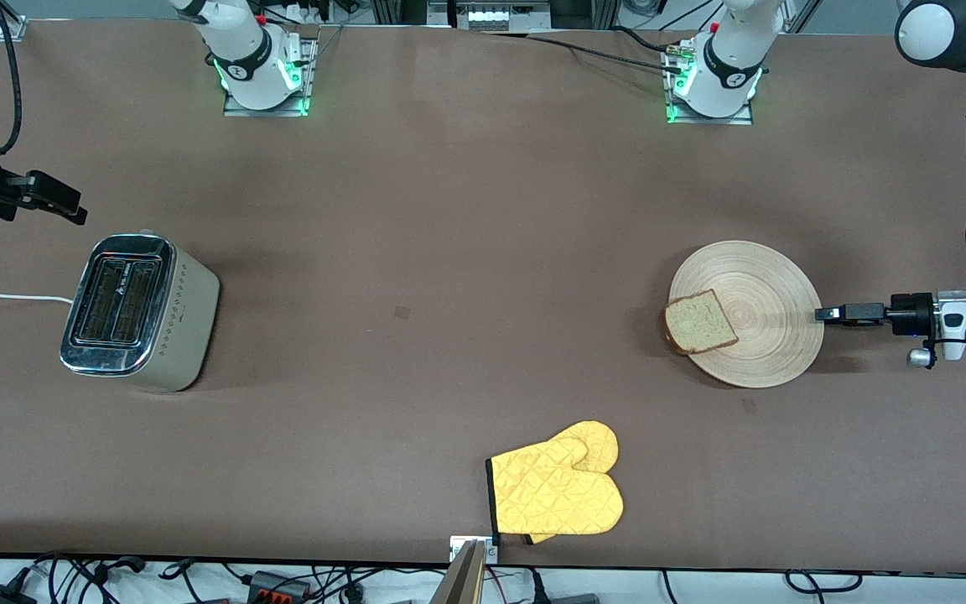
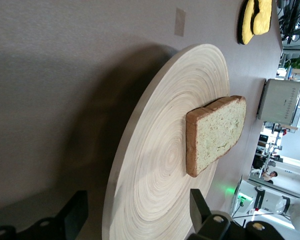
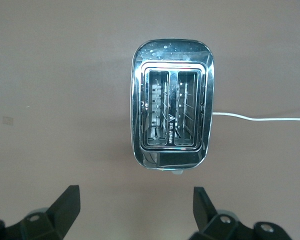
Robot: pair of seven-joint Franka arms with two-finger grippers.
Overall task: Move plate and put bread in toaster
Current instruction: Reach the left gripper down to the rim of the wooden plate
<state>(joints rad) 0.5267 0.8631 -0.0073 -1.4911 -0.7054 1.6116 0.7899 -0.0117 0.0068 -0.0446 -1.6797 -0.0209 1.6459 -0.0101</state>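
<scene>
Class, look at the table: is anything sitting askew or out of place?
Yes: the bread overhangs the plate's rim toward the right arm's end rather than lying centred. The toaster stands upright, slots empty; nothing looks spilled.

Both white, rounded Franka arms are showing black joint bands, and green lights are glowing at their square metal bases. Black cables are running along each arm. The left gripper [image 1: 827, 314] is showing slim black fingers [image 2: 75, 215] on a black-and-silver wrist; the right gripper [image 1: 72, 211] is showing matching black fingers [image 3: 65, 205].
</scene>
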